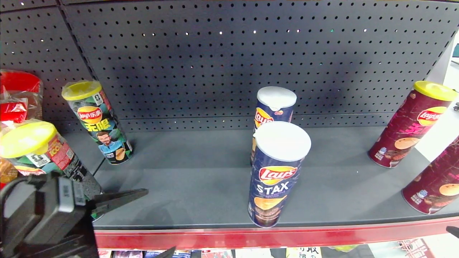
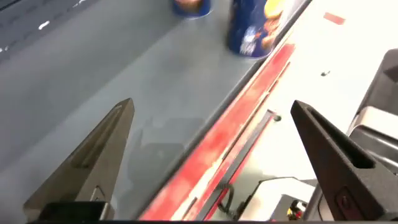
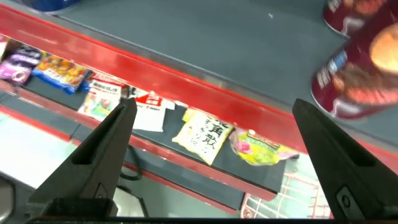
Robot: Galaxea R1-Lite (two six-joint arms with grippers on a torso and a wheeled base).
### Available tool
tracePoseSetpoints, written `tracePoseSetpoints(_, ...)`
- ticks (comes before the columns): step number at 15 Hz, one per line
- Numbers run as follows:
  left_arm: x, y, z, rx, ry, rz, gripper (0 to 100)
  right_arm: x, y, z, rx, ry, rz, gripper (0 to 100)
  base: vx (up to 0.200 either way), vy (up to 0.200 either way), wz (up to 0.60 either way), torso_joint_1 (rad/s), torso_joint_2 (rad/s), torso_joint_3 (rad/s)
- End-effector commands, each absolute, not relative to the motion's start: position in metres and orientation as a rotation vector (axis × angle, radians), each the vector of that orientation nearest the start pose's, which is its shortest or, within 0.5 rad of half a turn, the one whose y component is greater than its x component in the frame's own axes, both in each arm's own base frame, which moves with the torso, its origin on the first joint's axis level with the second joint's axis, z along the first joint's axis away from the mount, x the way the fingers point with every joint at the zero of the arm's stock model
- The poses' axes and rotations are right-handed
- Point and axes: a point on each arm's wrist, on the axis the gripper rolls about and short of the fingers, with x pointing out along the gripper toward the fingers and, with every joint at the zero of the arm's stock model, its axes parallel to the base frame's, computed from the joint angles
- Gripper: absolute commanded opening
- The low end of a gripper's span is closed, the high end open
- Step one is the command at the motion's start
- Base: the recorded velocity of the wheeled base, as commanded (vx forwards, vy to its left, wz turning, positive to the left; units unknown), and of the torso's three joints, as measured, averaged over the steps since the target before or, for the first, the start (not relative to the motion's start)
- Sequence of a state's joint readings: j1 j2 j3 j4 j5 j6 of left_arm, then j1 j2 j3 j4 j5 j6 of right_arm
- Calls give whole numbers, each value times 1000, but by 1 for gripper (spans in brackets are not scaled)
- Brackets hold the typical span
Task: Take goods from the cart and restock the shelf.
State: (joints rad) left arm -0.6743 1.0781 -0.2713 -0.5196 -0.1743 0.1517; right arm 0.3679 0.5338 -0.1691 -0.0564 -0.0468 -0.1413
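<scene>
Two blue chip cans stand mid-shelf, the front one (image 1: 275,175) near the red shelf edge (image 1: 251,237), the rear one (image 1: 274,106) right behind it. My left gripper (image 1: 160,220) hovers at the shelf's front left, open and empty, well left of the blue cans. In the left wrist view the left gripper (image 2: 212,106) straddles the red edge (image 2: 249,124), with the front blue can (image 2: 254,28) ahead. My right gripper (image 3: 214,106) is open and empty, just off the red edge (image 3: 186,78), beside a maroon can (image 3: 360,68).
Green cans with yellow lids (image 1: 97,122) (image 1: 37,150) stand at the shelf's left, close to my left gripper. Two maroon cans (image 1: 412,125) (image 1: 434,181) stand at the right. A pegboard wall (image 1: 229,61) backs the shelf. Snack packets (image 3: 202,134) lie on the lower shelf.
</scene>
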Motion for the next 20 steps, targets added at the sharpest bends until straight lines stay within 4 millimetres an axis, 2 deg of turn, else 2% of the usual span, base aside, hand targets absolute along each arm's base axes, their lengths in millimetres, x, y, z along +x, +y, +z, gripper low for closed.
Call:
tracePoseSetpoints(1, 46, -38, 159, 177, 170, -735, 100, 9, 2, 109, -190, 209, 315, 100, 0, 0, 0, 0, 0, 0)
tracePoseSetpoints(2, 30, -23, 154, 185, 190, -655, 100, 1, -1, 102, -190, 180, 300, 100, 0, 0, 0, 0, 0, 0)
tracePoseSetpoints(3, 24, -18, 152, 186, 189, -624, 100, -2, -3, 99, -190, 177, 278, 100, 0, 0, 0, 0, 0, 0)
tracePoseSetpoints(4, 3, 1, 149, 187, 186, -519, 100, -16, -9, 90, -183, 159, 183, 100, 0, 0, 0, 0, 0, 0)
tracePoseSetpoints(5, -6, 7, 148, 185, 202, -435, 100, -20, -10, 91, -168, 157, 147, 100, 0, 0, 0, 0, 0, 0)
tracePoseSetpoints(6, -21, 12, 144, 149, 251, -249, 100, -24, -10, 95, -155, 146, 67, 100, 0, 0, 0, 0, 0, 0)
tracePoseSetpoints(8, -34, 10, 135, 98, 284, -39, 100, -25, -10, 100, -152, 137, -25, 100, 0, 0, 0, 0, 0, 0)
tracePoseSetpoints(10, -47, 3, 108, 61, 270, 157, 100, -25, -11, 99, -128, 148, -154, 100, 0, 0, 0, 0, 0, 0)
tracePoseSetpoints(12, -48, 2, 99, -21, 285, 181, 100, -17, -9, 108, -140, 220, -207, 100, 0, 0, 0, 0, 0, 0)
tracePoseSetpoints(13, -49, 2, 95, -41, 265, 123, 100, -11, -8, 119, -140, 262, -266, 100, 0, 0, 0, 0, 0, 0)
tracePoseSetpoints(14, -50, 0, 92, -55, 241, -20, 100, -7, -7, 120, -139, 303, -318, 100, 0, 0, 0, 0, 0, 0)
tracePoseSetpoints(15, -49, -1, 93, -59, 224, -49, 100, -8, -7, 113, -133, 321, -351, 100, 0, 0, 0, 0, 0, 0)
tracePoseSetpoints(16, -45, -1, 91, -52, 199, -38, 100, -14, -6, 95, -125, 298, -337, 100, 0, 0, 0, 0, 0, 0)
tracePoseSetpoints(17, -39, 0, 89, -29, 149, 1, 100, -25, -4, 89, -106, 141, -182, 100, 0, 0, 0, 0, 0, 0)
tracePoseSetpoints(18, -34, 1, 86, -3, 100, 26, 100, -30, -2, 87, -121, 60, -53, 100, 0, 0, 0, 0, 0, 0)
tracePoseSetpoints(20, -26, 0, 82, 2, 0, 9, 100, -29, -1, 87, -128, 30, -38, 100, 0, 0, 0, 0, 0, 0)
